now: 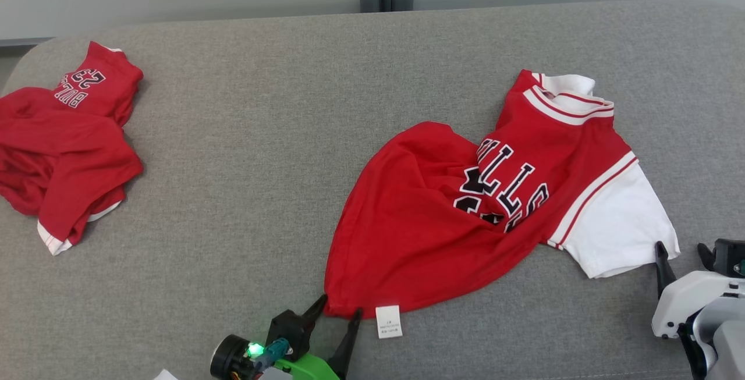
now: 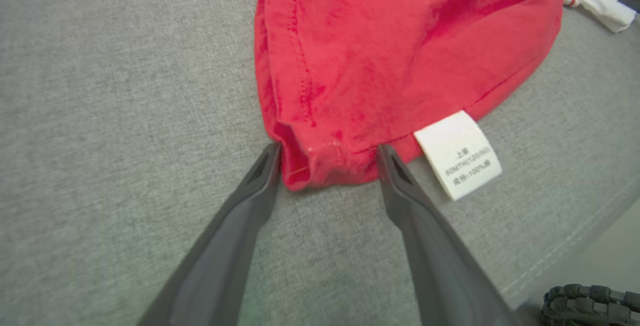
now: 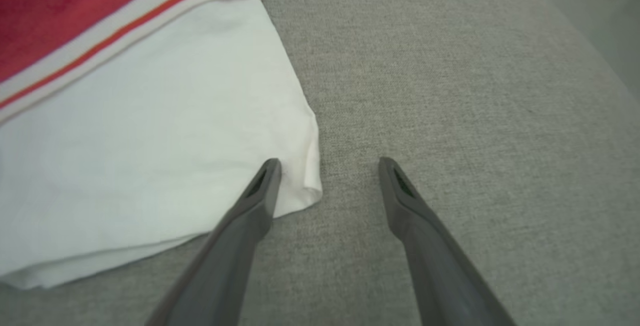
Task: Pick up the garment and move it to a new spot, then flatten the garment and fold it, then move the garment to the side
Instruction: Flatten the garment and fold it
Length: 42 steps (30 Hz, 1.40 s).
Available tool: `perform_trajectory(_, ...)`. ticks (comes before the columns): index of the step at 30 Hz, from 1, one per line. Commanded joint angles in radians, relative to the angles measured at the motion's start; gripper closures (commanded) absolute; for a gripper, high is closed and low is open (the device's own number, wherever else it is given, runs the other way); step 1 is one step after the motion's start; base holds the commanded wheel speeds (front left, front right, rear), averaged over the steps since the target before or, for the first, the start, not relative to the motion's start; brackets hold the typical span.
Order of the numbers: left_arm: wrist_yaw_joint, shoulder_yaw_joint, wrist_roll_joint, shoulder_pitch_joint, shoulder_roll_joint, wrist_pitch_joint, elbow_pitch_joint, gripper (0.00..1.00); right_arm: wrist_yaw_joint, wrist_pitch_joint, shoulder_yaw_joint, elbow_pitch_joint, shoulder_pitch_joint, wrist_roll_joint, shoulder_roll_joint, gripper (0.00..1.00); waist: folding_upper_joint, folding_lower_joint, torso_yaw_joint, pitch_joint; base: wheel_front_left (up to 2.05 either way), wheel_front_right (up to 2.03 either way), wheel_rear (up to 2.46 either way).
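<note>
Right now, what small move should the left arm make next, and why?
Probably, the left gripper should shut its jaws on the hem corner of the jersey. The jaws stand open on either side of that red corner, just beside the white label, so a grip there looks ready.

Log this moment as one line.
jersey: crumpled, unfolded | left gripper: open, straddling hem corner | right gripper: open, at white sleeve corner

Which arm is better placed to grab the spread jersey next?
Left. The left gripper, open, brackets the red hem corner of the jersey. The right gripper, also open, sits at the edge of the white sleeve, mostly grey cushion between its fingers.
</note>
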Motion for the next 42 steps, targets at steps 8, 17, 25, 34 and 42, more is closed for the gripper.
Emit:
perform_trajectory(8, -0.006, -0.018, -0.079, -0.055, -0.002, -0.018, 0.012, 1.0, -0.001, -0.028, 0.084, 0.023, -0.043, 0.097, 0.048, 1.0, 0.0, 0.0, -0.01, -0.009, 0.0, 0.0, 0.0)
perform_trajectory(17, -0.007, -0.01, -0.12, -0.22, 0.044, -0.012, -0.078, 1.0, -0.002, -0.039, 0.153, -0.197, -0.111, 0.189, -0.025, 1.0, 0.0, 0.0, -0.015, -0.013, 0.0, 0.0, 0.0)
perform_trajectory(25, -0.007, -0.037, -0.224, -0.614, 0.144, 0.103, -0.134, 1.0, -0.002, 0.029, 0.233, -0.258, -0.461, 0.303, -0.087, 1.0, 0.0, 0.0, -0.044, 0.105, 0.0, 0.0, 0.0)
perform_trajectory(34, -0.007, 0.01, -0.329, -1.178, 0.18, 0.185, 0.039, 1.0, -0.001, 0.125, 0.28, -0.147, -1.031, 0.357, -0.105, 1.0, 0.0, 0.0, -0.074, 0.276, 0.0, 0.0, 0.0)
perform_trajectory(42, -0.007, -0.008, -0.358, -1.494, 0.155, 0.132, 0.178, 1.0, -0.001, 0.089, 0.358, -0.025, -1.369, 0.306, -0.106, 1.0, 0.0, 0.0, -0.096, 0.312, 0.0, 0.0, 0.0)
